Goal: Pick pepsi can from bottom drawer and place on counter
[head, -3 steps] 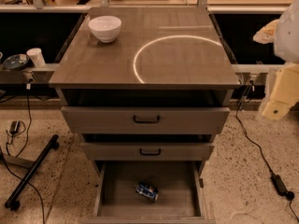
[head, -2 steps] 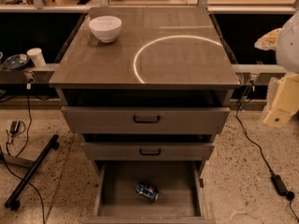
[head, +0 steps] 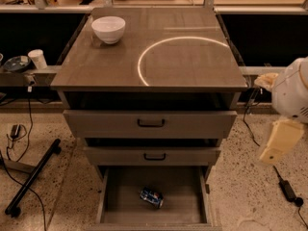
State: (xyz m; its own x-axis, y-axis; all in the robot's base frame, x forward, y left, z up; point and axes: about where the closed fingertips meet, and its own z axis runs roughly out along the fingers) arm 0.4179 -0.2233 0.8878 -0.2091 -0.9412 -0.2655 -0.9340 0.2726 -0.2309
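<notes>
The pepsi can (head: 151, 197), blue with silver ends, lies on its side on the floor of the open bottom drawer (head: 120, 201), near the middle. Above the drawers is the glossy grey-brown counter (head: 192, 66), which shows a bright curved ring of reflected light. My gripper (head: 270, 155) is cream-coloured and hangs below the white arm housing (head: 293, 90) at the right edge. It is off to the right of the cabinet, at about the height of the upper drawers and well away from the can.
A white bowl (head: 109, 29) stands on the counter's back left. The two upper drawers (head: 150, 123) with black handles stick out slightly above the bottom one. A black stand leg (head: 33, 177) and cables lie on the floor at left, and a cable and plug (head: 288, 189) at right.
My arm and gripper have dropped lower at the right side of the cabinet. The can, drawers and bowl have not moved.
</notes>
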